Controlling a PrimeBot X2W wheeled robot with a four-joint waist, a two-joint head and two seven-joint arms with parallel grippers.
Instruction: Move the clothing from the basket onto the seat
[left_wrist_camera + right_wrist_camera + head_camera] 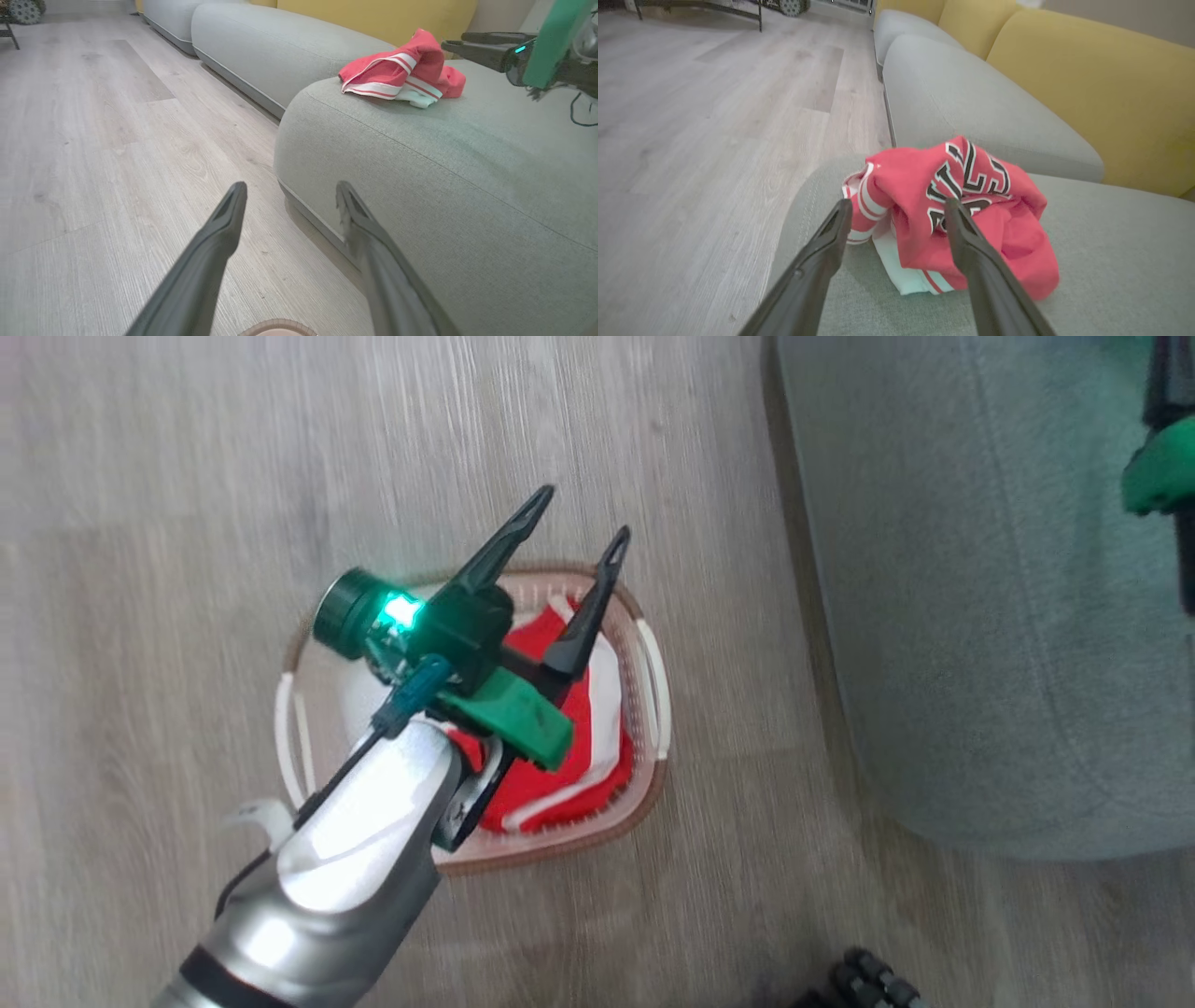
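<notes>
The right gripper (897,204) hangs over the seat (980,616) with its two dark fingers spread and nothing between them, the red jersey (994,224) lying in a crumpled heap on the seat just beyond their tips, near the seat's rounded front corner. Off the seat's edge, the left gripper (581,515) is poised with its fingers wide apart and empty above the basket (560,847), which stands on the pale wood floor (187,476) just beside the seat. The red shorts (560,775), white stripe showing, are bunched inside the basket, so by the look of it half the job remains. The fabric appears thin, light and limp, likely a smooth sports knit that slides easily. It should give way under the fingertips and drape or trail once lifted rather than hold any shape. The safest hold is probably a deep pinch on a raised fold near the middle of the bunch, taking several layers at once, not a flat single layer or the striped hem. The basket looks light too and could drag along if cloth catches its perforated wall.
</notes>
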